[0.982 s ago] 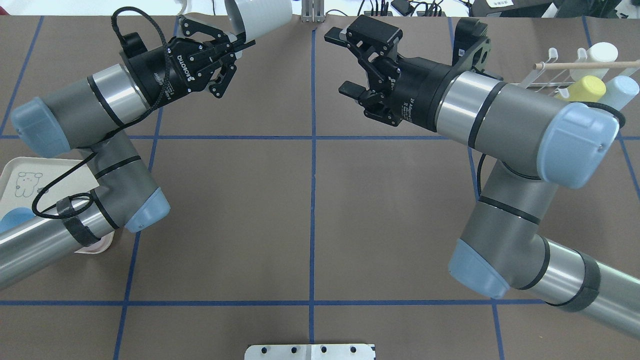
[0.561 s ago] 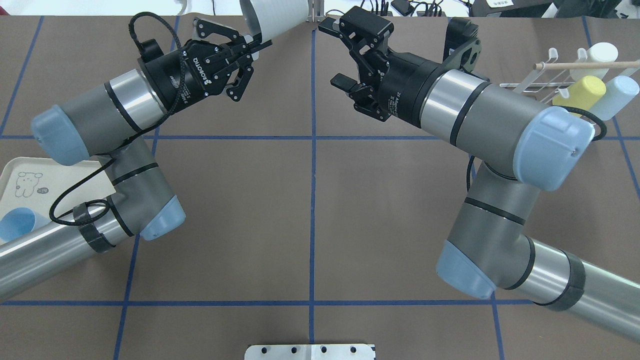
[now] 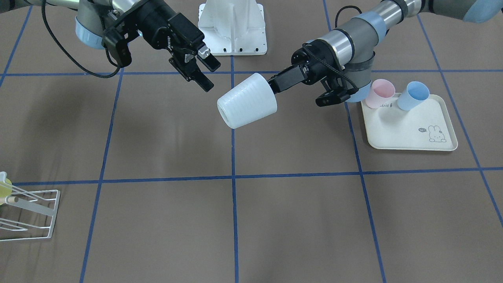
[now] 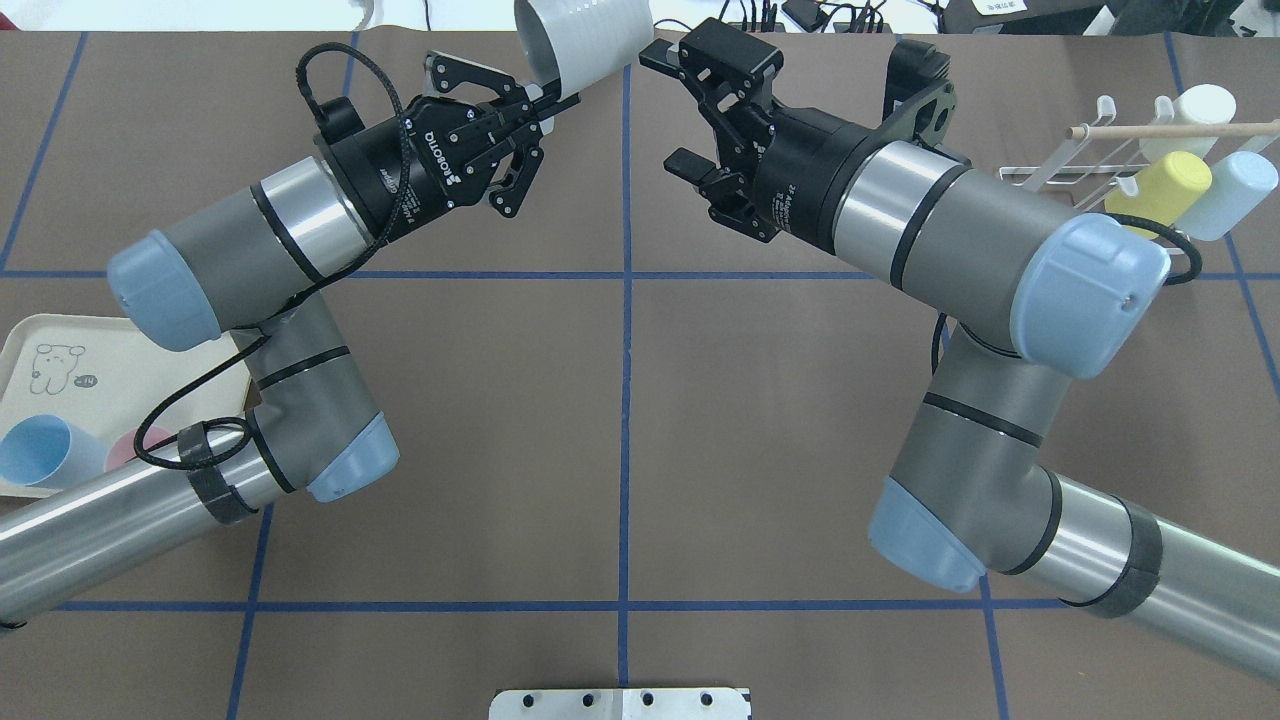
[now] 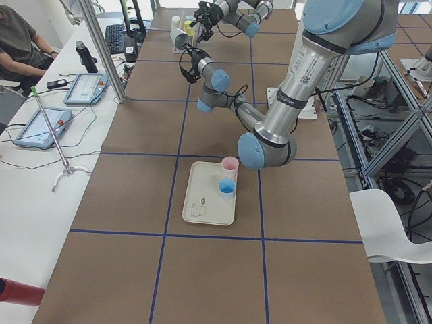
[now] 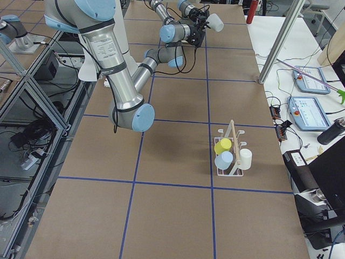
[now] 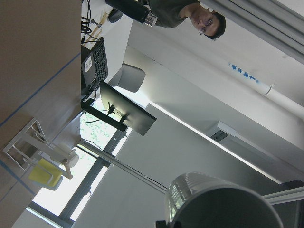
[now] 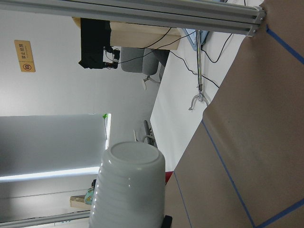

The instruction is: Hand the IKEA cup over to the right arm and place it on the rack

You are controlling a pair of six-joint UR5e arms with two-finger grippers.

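Observation:
A white ribbed cup [image 3: 246, 106] hangs above the table's far middle, lying on its side. My left gripper [image 3: 272, 85] is shut on its rim, and the cup's base points away from that gripper. In the overhead view the cup [image 4: 585, 35] sits just past the left gripper [image 4: 548, 98]. My right gripper [image 4: 668, 108] is open and empty, and its far finger is close beside the cup. From the front it [image 3: 208, 72] is just up and left of the cup. The cup's base faces the right wrist camera [image 8: 128, 185]. The white wire rack [image 4: 1090, 150] stands far right.
The rack [image 6: 229, 156] holds a yellow cup [image 4: 1160, 185], a pale blue cup [image 4: 1235, 190] and a white cup [image 4: 1205, 105]. A cream rabbit-print tray [image 3: 408, 129] on my left side carries a pink cup [image 3: 379, 92] and a blue cup [image 3: 412, 94]. Operators' gear lies beyond the far edge.
My left arm has carried the cup rightward to the table's centre line. My right gripper has barely moved, still open, and now sits beside the cup.

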